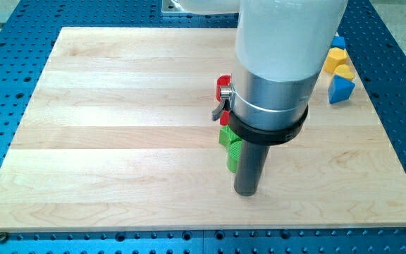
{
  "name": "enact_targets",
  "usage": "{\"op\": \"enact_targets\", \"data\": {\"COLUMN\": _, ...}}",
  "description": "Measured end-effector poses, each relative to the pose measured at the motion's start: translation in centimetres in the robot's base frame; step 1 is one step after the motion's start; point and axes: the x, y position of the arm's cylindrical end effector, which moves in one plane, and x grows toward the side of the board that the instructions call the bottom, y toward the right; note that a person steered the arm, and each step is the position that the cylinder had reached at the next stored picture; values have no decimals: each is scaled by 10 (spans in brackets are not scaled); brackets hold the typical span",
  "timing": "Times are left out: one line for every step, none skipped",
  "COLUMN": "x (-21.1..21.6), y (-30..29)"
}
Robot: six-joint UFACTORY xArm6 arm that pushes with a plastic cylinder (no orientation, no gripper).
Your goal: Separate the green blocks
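Two green blocks sit close together near the board's middle, partly hidden by the arm. One green block [228, 135] lies just above the other green block [234, 156]; their shapes cannot be made out. My tip [246, 191] rests on the board just right of and below the lower green block, and the rod touches or nearly touches it. A red block [223, 86] shows above the green blocks, with another bit of red [225, 118] below it at the arm's edge.
The arm's wide white and metal body [280, 56] covers the board's upper middle. At the view's upper right lie two yellow blocks [337, 61], a blue block [341, 88] and another blue block [338, 41]. The wooden board [118, 141] sits on a blue perforated table.
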Motion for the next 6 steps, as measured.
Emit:
{"op": "enact_targets", "data": {"x": 0, "y": 0}}
{"op": "enact_targets", "data": {"x": 1, "y": 0}}
{"op": "enact_targets", "data": {"x": 1, "y": 26}}
{"op": "enact_targets", "data": {"x": -10, "y": 68}}
{"op": "enact_targets", "data": {"x": -45, "y": 67}}
{"op": "enact_targets", "data": {"x": -55, "y": 27}}
